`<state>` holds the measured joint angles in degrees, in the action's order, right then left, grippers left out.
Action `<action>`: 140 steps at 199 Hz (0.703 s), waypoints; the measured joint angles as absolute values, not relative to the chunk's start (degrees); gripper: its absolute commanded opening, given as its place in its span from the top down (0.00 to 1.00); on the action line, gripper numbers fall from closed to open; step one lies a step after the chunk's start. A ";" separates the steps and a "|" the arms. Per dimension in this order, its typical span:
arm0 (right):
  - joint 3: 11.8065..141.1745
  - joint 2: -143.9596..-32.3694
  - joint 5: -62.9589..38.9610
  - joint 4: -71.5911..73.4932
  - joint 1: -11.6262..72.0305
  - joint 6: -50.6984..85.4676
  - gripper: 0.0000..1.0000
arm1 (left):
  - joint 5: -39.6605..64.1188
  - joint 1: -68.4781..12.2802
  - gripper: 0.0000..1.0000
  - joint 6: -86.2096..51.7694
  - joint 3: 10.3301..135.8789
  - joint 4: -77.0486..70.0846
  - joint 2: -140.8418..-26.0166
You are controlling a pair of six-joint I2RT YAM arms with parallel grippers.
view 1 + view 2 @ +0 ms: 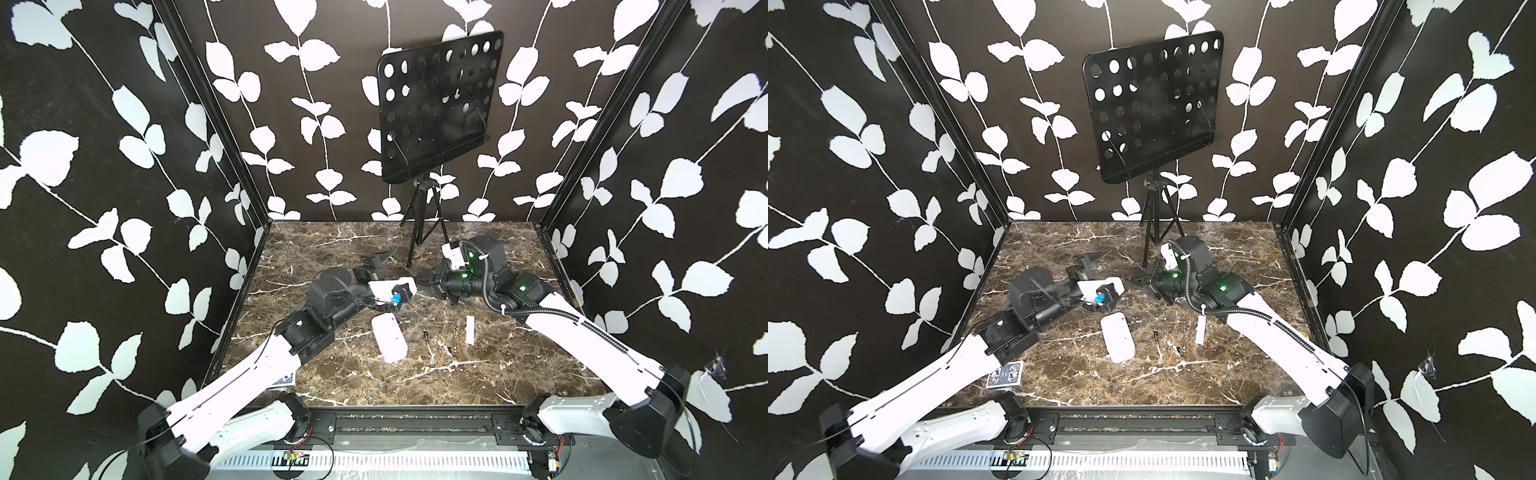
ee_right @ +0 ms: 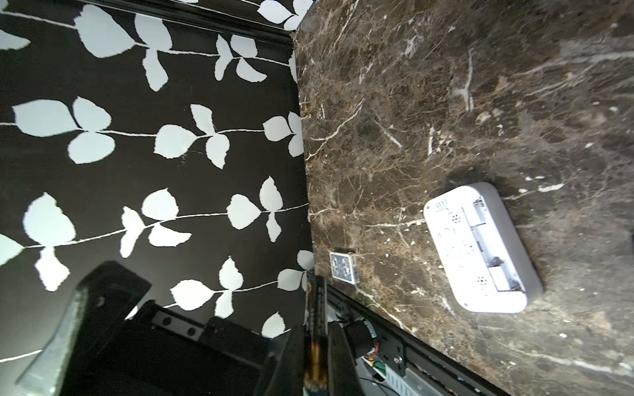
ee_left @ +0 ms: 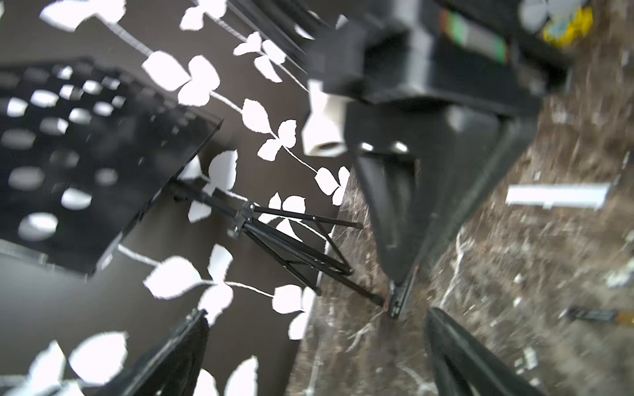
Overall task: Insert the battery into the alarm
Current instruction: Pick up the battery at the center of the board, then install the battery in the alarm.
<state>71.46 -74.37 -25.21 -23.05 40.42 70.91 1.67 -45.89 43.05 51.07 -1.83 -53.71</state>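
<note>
1. Within the right end effector [image 2: 314,337], a battery [image 2: 316,298] is clamped tight.
2. Opposite it, the left end effector [image 3: 317,312] is seen spread wide apart.
3. Just short of both, towards the arm bases, the alarm [image 1: 389,338] is laid face down on the table [image 1: 478,374], compartment open.

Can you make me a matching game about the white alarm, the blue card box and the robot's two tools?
Things:
1 alarm
2 card box
3 right tool
4 left tool

States:
A open, holding nothing
B shut on a battery
C lying back up, battery slot uncovered
D at a front corner of the table

Pairs: 1-C, 2-D, 3-B, 4-A.
</note>
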 measured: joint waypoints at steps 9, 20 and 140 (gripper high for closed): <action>70.32 -74.46 -24.10 -23.64 40.56 68.36 1.00 | -0.56 -45.91 0.01 36.01 50.13 -0.69 -51.24; 68.64 -74.78 -22.28 -24.47 40.97 64.58 1.00 | -3.99 -45.98 0.01 25.96 48.90 0.99 -48.14; 58.11 -81.62 6.17 -25.19 61.10 33.80 1.00 | -4.64 -45.10 0.21 -60.42 32.80 22.41 -57.95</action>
